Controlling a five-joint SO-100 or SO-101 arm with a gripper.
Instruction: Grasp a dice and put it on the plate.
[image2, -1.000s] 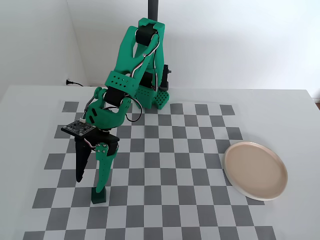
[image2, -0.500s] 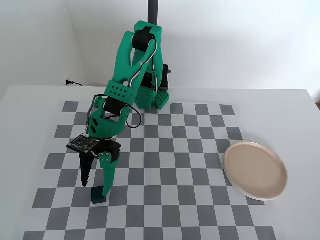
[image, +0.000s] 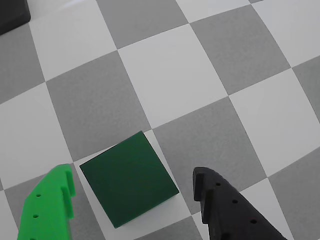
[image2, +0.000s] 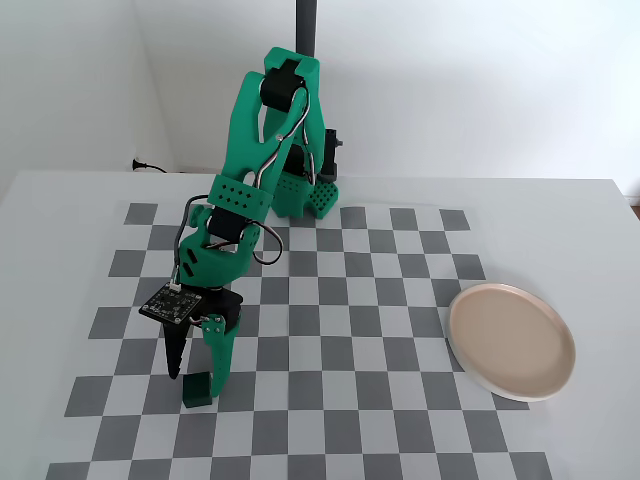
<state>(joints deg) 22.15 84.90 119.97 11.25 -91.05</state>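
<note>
The dice (image: 127, 179) is a plain dark green cube lying on the checkered mat, low in the wrist view. My gripper (image: 132, 182) is open. Its bright green finger (image: 52, 202) is left of the dice and its black finger (image: 225, 205) is right of it, both apart from the cube. In the fixed view the dice (image2: 196, 389) sits at the mat's front left, with the gripper (image2: 194, 372) straddling it from above. The beige-pink plate (image2: 511, 340) lies far to the right, at the mat's right edge.
The grey and white checkered mat (image2: 330, 330) covers the white table. The green arm's base (image2: 300, 190) and a dark post stand at the mat's far edge. A black object (image: 12, 15) shows in the wrist view's top left corner.
</note>
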